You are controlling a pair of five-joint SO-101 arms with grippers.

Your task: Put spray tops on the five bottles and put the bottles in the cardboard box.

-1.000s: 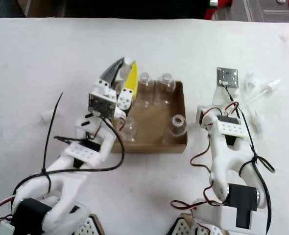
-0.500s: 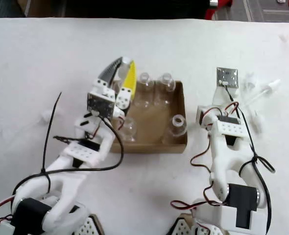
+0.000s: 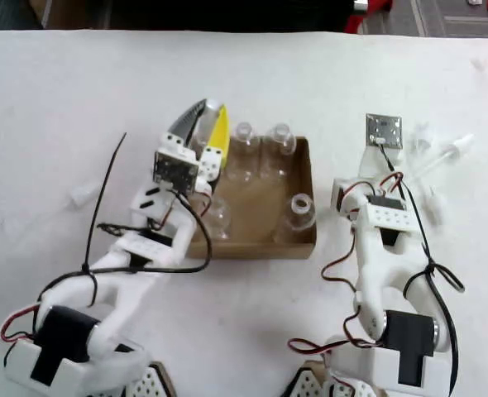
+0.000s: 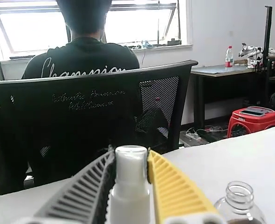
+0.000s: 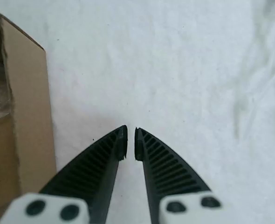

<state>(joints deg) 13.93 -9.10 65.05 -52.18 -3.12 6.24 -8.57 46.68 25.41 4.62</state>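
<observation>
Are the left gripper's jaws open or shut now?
Shut: the left gripper clamps a white spray top between its jaws.

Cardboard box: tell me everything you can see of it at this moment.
The cardboard box is brown, shallow and open-topped, flat on the white table between the arms. Four clear bottles without spray tops stand inside. The left gripper, shut on a white spray top, is at its far left corner.
</observation>
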